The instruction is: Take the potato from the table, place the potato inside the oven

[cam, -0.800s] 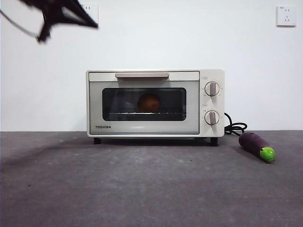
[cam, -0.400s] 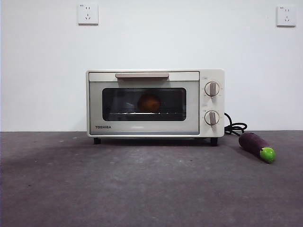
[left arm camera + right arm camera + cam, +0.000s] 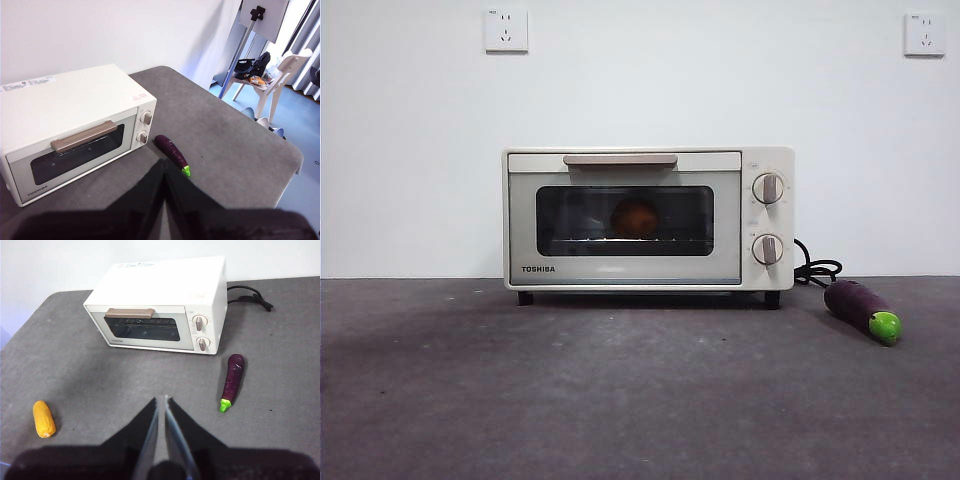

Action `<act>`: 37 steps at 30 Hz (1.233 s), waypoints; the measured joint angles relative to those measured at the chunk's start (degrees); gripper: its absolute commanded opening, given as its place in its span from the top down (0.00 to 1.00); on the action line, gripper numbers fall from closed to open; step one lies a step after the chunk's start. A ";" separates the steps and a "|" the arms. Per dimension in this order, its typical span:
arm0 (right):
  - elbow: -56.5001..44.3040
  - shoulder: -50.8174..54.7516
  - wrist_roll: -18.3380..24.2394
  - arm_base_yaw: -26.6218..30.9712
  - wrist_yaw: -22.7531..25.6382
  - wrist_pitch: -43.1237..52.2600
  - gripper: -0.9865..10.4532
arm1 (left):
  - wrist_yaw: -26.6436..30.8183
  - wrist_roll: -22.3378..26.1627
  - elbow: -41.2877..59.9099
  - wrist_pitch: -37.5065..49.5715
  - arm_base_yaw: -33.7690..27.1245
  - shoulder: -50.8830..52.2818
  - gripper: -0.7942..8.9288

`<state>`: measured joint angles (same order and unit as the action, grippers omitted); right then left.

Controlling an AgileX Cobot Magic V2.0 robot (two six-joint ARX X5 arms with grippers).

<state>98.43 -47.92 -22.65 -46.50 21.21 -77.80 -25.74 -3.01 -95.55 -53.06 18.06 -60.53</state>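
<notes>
Orange-brown and matte, the potato (image 3: 636, 217) sits on the wire rack inside the oven (image 3: 760, 215), seen through the dark glass of the shut door; by the look of it your task is done, or all but done.

If you must take it up again, expect a firm, fairly dense lump that will not give under the pads; its skin looks dry and not slippery, but the rounded shape can roll or squirt out of a shallow pinch, so I would close across its narrow middle, jaws on the two long flanks; it seems in no way fragile. You would first need the beige handle (image 3: 620, 159) pulled down.

Your left gripper (image 3: 164, 172) hangs above the table (image 3: 620, 390) in front of the oven, jaws pressed together and holding nothing; your right gripper (image 3: 161, 412) hangs high and farther back, jaws drawn nearly together with only a thin slit between, also empty.

Keep clear of the purple eggplant (image 3: 861, 308) lying beside the oven's knob end, near the black cord (image 3: 815, 270); a corn cob (image 3: 43, 418) lies well apart on the other side.
</notes>
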 measured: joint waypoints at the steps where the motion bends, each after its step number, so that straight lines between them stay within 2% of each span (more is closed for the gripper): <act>1: 0.02 0.00 0.00 0.00 0.00 0.00 0.89 | 0.61 0.72 0.00 0.00 0.00 -0.04 0.92; 4: 0.00 0.00 0.00 0.00 0.02 0.00 0.89 | 4.70 6.62 0.00 -0.66 -0.02 -0.42 0.92; 7: 0.00 0.00 0.00 0.00 0.00 0.00 0.89 | 10.25 15.15 0.00 -2.78 -0.44 -1.42 0.92; 9: 0.00 0.00 0.00 0.00 0.02 0.00 0.89 | 11.67 19.91 0.26 -3.26 -1.73 -2.25 0.92; 13: 0.00 0.00 0.00 0.00 0.00 0.00 0.89 | 11.67 23.67 4.13 -1.62 -6.08 -1.11 0.92; 15: 0.00 0.00 0.00 0.00 0.02 0.00 0.89 | 11.69 24.41 8.96 2.43 -8.85 1.75 0.92; 19: 0.00 0.00 0.00 0.00 0.00 0.00 0.89 | 11.89 24.87 22.93 15.61 -12.31 10.84 0.92; 23: 0.00 0.00 0.00 0.00 0.00 0.00 0.89 | 12.39 24.72 41.51 33.99 -13.88 20.90 0.92; 27: 0.00 0.00 0.00 0.00 0.02 0.00 0.89 | 14.97 19.58 59.93 50.40 -15.54 28.85 0.92; 29: 0.00 0.00 0.00 0.00 0.02 0.00 0.89 | 17.35 16.17 67.34 54.14 -16.28 31.50 0.92; 32: 0.00 0.00 0.00 0.00 0.02 0.00 0.89 | 21.94 12.48 76.04 54.75 -17.16 35.34 0.92; 37: 0.00 0.00 0.00 0.00 0.00 0.02 0.89 | 24.30 10.34 82.36 55.36 -18.82 41.16 0.92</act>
<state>98.43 -47.92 -22.65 -46.50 21.21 -77.78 -1.43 7.33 -13.19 2.31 -0.75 -19.38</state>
